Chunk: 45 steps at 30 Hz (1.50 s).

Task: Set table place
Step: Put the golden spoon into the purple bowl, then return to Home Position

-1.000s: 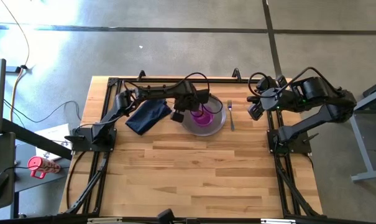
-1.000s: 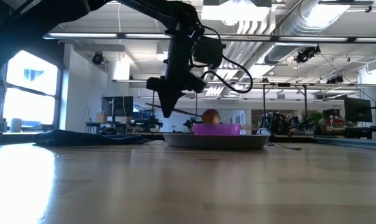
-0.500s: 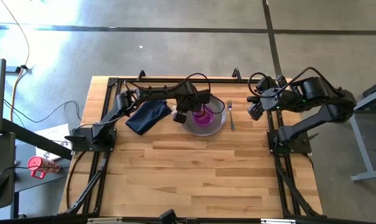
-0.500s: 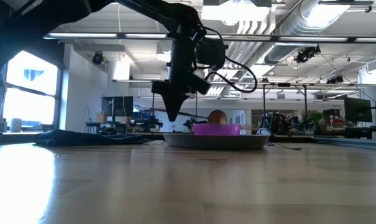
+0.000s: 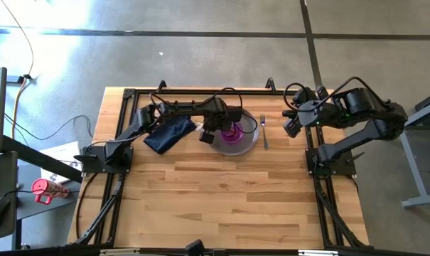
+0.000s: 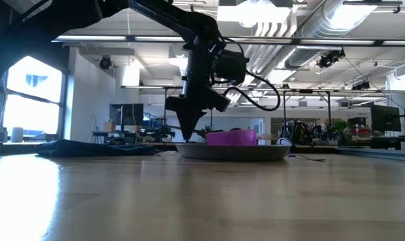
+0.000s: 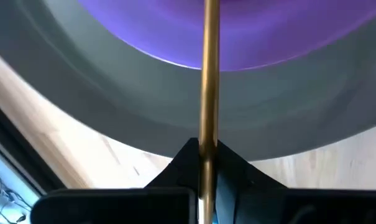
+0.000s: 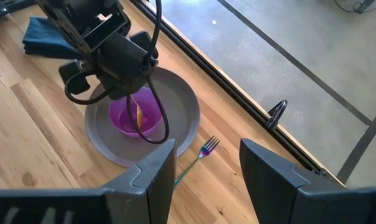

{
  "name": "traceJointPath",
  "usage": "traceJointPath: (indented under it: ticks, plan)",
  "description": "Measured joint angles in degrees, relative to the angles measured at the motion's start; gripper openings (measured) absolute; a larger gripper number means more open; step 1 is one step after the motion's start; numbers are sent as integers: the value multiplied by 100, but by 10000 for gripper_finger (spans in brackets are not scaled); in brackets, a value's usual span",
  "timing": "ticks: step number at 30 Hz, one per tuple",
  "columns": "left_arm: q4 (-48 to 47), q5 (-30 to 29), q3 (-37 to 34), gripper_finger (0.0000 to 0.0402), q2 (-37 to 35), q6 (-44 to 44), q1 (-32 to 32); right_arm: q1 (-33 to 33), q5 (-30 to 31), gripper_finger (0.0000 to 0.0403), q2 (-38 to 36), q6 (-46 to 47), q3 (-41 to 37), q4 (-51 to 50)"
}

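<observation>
The round grey plate (image 5: pixel 251 139) lies at the table's far middle with the magenta bowl (image 5: pixel 234 134) on it. My left gripper (image 5: pixel 210 135) hangs over the plate's left rim, shut on the slim gold spoon (image 7: pixel 209 56), whose far end reaches into the bowl (image 8: pixel 138 116). The teal-handled fork (image 5: pixel 264 132) lies flat on the table right of the plate. The navy napkin (image 5: pixel 168 133) lies left of the plate. My right gripper (image 5: pixel 291 126) waits open at the table's far right, right of the fork. My left gripper pinches the spoon's handle (image 7: pixel 207 127) between its two fingers (image 7: pixel 234 168). The fingers point down, slanting slightly toward the table's left, and the spoon runs across their line toward the table's right. The handle crosses above the plate's rim (image 7: pixel 113 106), and its far end is inside the bowl.
Black frame rails (image 5: pixel 200 92) run along the table's far edge and both sides. The near half of the wooden table top (image 5: pixel 222 206) holds no objects. Cables (image 6: pixel 256 80) loop over my left arm's wrist above the plate.
My left gripper has gone down and a little toward the table's right, closer over the plate's left rim. The spoon has gone with it: its far end, earlier showing above the bowl's rim, now sits low inside the bowl.
</observation>
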Motion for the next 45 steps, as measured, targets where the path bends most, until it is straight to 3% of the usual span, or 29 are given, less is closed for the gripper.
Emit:
traceJointPath:
  ticks: [4,11,23,29,36,41,45]
  plan:
    - [55,1,0,8,-2,7,0,0,0,169,0,-19,0,0]
    - [114,3,0,57,-2,-5,-5,1,-5,169,0,-61,0,1]
    - [25,-186,27,104,-7,-43,-147,1,-24,169,0,-61,0,0]
    - [-251,-379,588,127,-11,-113,-177,0,-24,169,0,-60,0,0]
    - [-729,-259,1874,145,-17,-180,-253,1,-21,168,0,-325,0,2]
    - [-614,-455,1751,138,-679,-268,-619,1,11,123,-47,-577,-4,1]
    - [-1228,-906,1738,127,-1092,-701,-946,43,20,41,-257,-641,-187,24]
